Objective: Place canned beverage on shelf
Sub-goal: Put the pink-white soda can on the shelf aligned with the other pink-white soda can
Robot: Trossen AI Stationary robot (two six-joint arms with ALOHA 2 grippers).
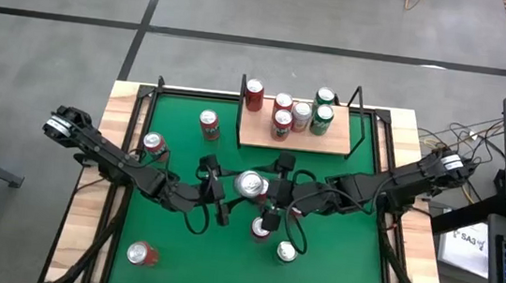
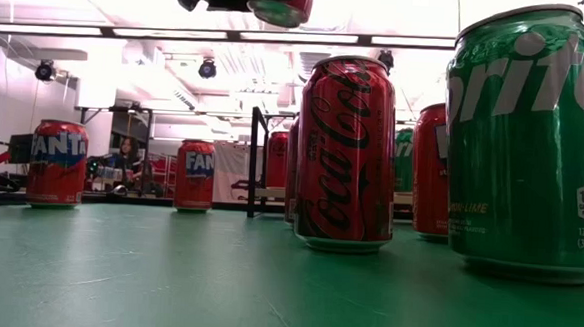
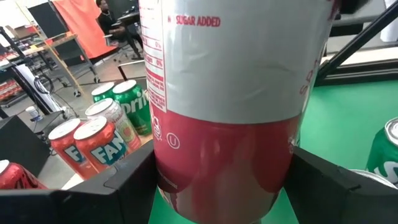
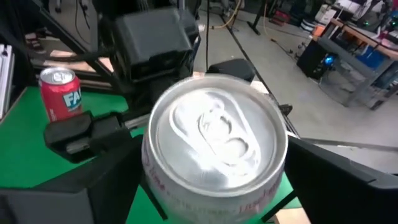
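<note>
At frame centre, can point(image 1: 250, 185), rigid and slick, gripped mid-body by left pincer point(image 1: 219, 193), right pincer point(image 1: 276, 193) spread wide alongside.

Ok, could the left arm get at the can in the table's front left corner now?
Probably not yet: the left gripper has its jaws shut on the raised can mid-table, with the right gripper at it too. The corner can has nothing around it.
</note>
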